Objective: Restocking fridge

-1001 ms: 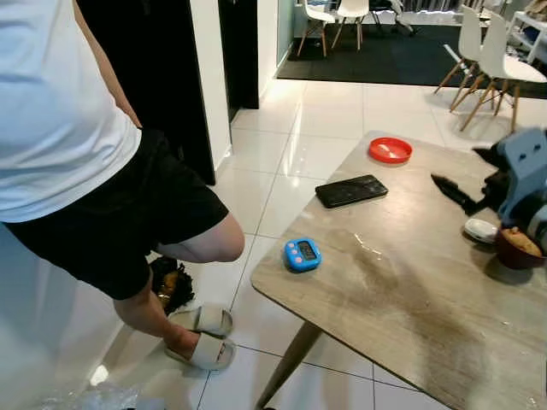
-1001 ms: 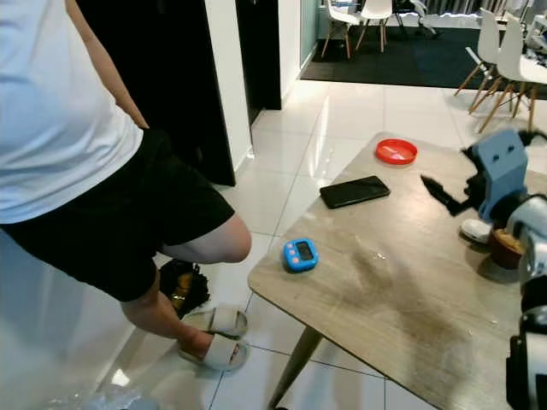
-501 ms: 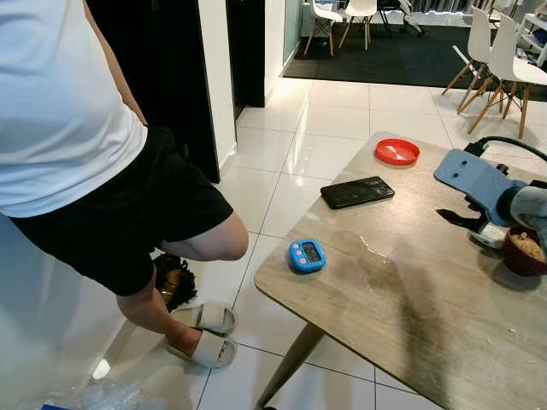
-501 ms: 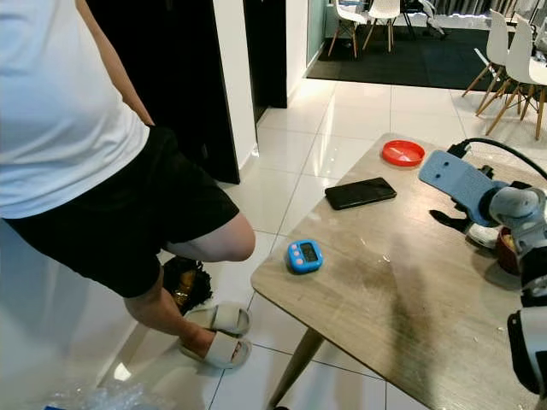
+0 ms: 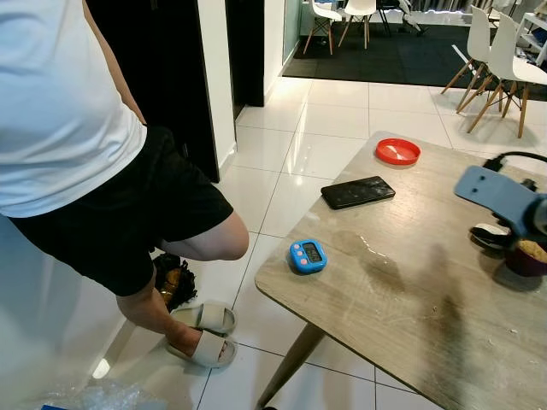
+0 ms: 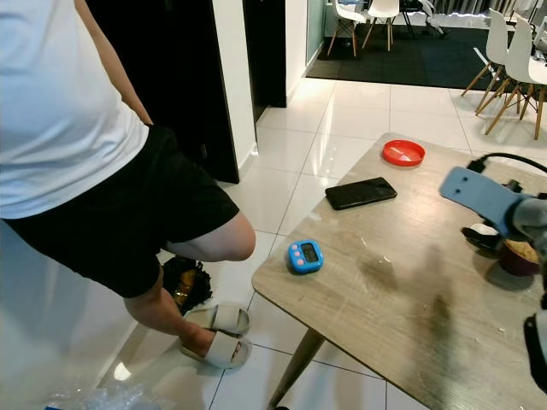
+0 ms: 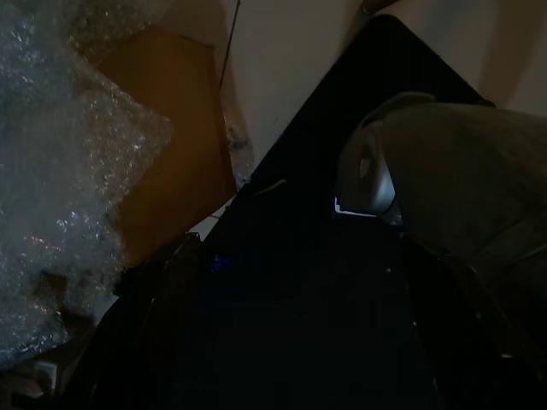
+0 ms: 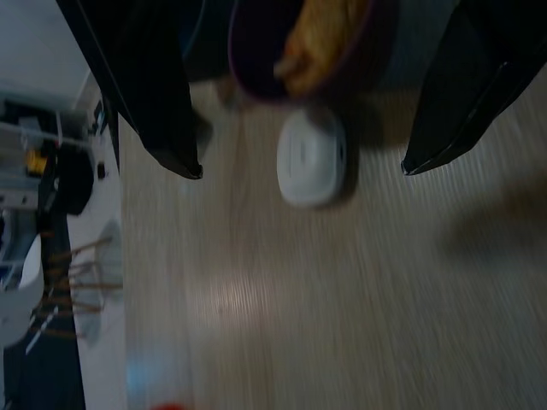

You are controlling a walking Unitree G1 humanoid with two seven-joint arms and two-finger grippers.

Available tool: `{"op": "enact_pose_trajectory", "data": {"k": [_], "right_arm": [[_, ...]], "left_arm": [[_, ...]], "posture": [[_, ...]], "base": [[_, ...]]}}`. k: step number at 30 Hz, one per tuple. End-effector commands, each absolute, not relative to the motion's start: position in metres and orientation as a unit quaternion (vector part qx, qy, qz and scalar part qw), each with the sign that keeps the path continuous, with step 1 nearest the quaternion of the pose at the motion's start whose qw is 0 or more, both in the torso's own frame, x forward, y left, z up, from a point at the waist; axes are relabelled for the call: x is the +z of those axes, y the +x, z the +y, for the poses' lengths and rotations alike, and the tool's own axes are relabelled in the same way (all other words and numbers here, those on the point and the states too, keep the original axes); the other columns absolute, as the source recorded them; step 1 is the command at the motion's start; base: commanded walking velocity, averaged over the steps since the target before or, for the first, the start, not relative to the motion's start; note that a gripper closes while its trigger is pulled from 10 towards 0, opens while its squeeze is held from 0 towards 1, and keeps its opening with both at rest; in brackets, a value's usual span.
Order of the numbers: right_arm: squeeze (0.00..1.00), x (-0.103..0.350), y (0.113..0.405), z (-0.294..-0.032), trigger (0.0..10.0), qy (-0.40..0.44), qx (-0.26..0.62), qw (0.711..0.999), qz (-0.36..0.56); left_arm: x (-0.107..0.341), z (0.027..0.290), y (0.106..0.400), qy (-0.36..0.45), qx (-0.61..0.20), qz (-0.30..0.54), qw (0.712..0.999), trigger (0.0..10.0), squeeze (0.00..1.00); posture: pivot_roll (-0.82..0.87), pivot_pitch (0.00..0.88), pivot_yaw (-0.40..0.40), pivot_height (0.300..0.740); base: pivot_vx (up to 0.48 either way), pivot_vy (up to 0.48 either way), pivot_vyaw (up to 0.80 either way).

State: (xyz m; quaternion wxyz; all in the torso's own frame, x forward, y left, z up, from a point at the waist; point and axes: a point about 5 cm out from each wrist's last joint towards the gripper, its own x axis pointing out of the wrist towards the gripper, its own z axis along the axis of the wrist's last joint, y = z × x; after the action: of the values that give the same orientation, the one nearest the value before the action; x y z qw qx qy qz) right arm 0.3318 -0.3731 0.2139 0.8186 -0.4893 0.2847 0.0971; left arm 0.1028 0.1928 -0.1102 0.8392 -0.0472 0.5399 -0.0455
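Table edge (image 5: 342, 295), bowl (image 5: 528, 256) half cut off

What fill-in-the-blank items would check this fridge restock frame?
1. The red dish sits on the wooden ____.
2. The timer near the table edge is coloured ____.
3. The right gripper jaws stand ____ above the small white object.
4. The black phone lies between the timer and the ____ dish.

Missing: table; blue; open; red
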Motion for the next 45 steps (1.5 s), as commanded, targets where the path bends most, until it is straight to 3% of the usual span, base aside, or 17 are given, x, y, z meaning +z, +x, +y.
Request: {"op": "enact_pose_trajectory", "data": {"k": [1,23,45], "right_arm": [[0.0,0.215,0.328,-0.379,10.0,-0.489,0.09,0.816,0.295],[0.0,0.208,0.296,-0.408,10.0,-0.475,0.119,0.778,0.393],[0.0,0.189,0.294,-0.401,10.0,-0.462,0.161,0.756,0.435]], "left_arm": [[-0.112,0.182,0.102,-0.06,-0.054,0.542,0.837,10.0,0.0],[-0.112,0.186,0.098,-0.064,-0.051,0.543,0.836,10.0,0.0],[-0.112,0.186,0.097,-0.063,-0.051,0.547,0.833,10.0,0.0]], "posture": [[0.04,0.0,0.005,0.739],[0.02,0.0,0.0,0.739],[0.01,0.0,0.001,0.739]], "base": [[0.0,0.0,0.0],[0.0,0.0,0.0],[0.0,0.0,0.0]]}}
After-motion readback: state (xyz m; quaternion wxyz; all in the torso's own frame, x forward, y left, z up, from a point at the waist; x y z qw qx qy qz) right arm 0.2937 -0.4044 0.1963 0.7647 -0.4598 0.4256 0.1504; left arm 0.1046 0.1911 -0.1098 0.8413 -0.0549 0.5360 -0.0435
